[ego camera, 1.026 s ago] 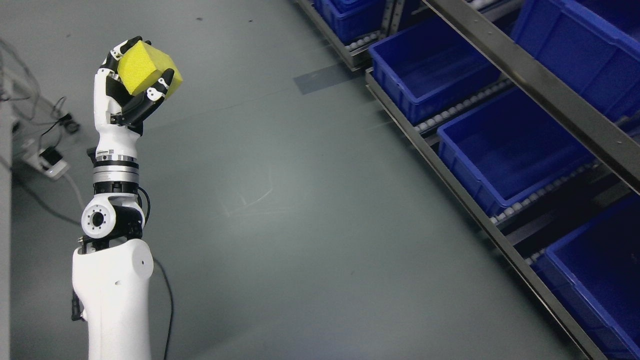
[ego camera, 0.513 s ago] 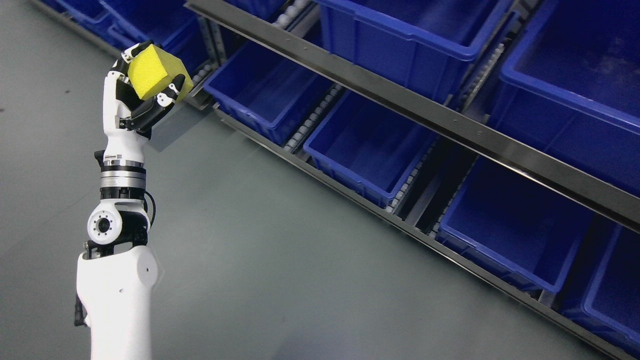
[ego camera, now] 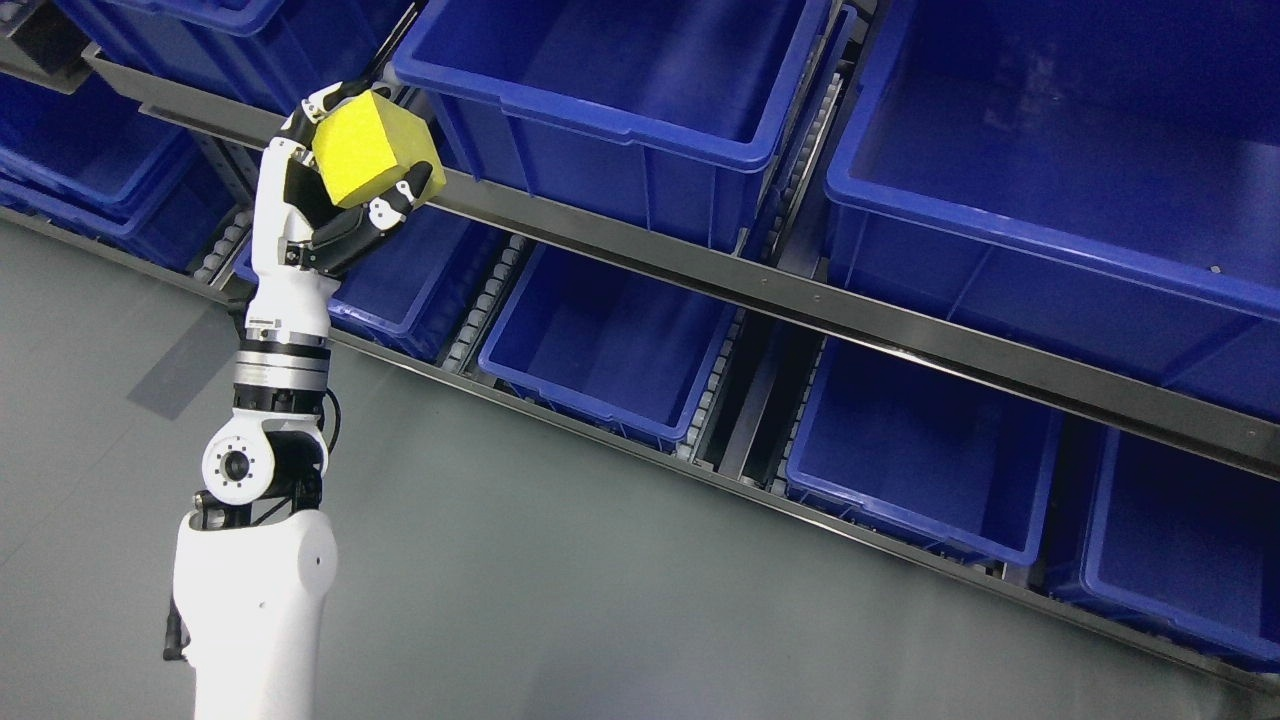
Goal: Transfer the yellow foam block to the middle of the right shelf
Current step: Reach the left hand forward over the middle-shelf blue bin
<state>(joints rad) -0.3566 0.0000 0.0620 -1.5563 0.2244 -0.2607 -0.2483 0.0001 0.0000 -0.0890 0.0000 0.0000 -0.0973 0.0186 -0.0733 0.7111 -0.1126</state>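
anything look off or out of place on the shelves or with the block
Nothing stands out. The left hand grips the yellow foam block firmly, held up in front of the shelf rail. The blue bins sit squarely in their rows and look empty, with nothing spilled or visibly damaged.

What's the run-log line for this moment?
left robot hand: shut on yellow foam block, raised | right: not in view | block: outside blue plastic bins, in front of shelf rail | placement: not yet done

Glossy plastic, dull metal

The blue bins [ego camera: 620, 110] look like smooth shiny plastic, the shelf rail [ego camera: 900, 335] brushed metal, and the yellow foam block [ego camera: 372, 148] matt.
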